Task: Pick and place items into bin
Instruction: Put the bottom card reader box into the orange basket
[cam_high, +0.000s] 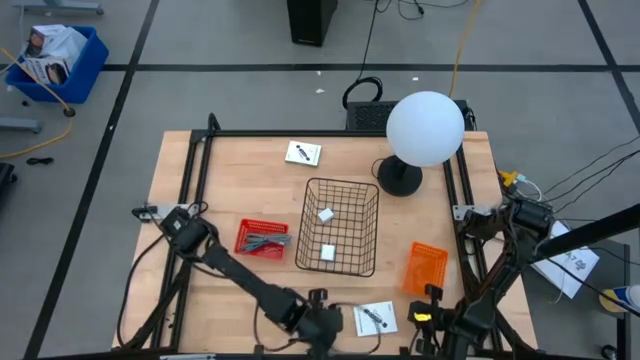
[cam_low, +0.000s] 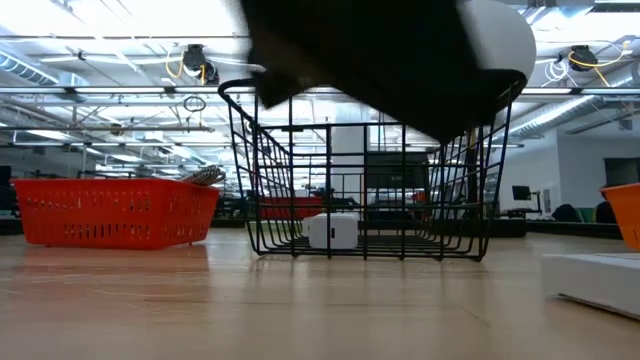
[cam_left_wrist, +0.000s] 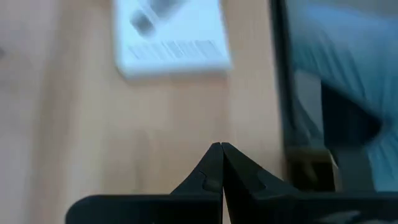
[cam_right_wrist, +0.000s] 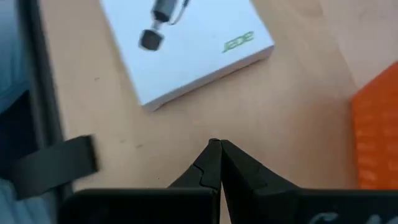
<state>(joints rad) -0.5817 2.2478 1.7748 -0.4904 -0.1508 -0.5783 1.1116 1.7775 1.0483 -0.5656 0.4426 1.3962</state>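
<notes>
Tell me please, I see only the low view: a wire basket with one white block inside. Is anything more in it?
Observer: Yes. From above, the wire basket holds that white block and a second white block behind it.
Operator: Something dark covers the top of my picture. Where are the grippers?
Observer: The left gripper and the right gripper are both shut, low over the table edge at the bottom of the high view.
Operator: What lies near them?
Observer: A thin white box with a dark device pictured on it lies flat on the wood between the two grippers, outside the basket.
</notes>
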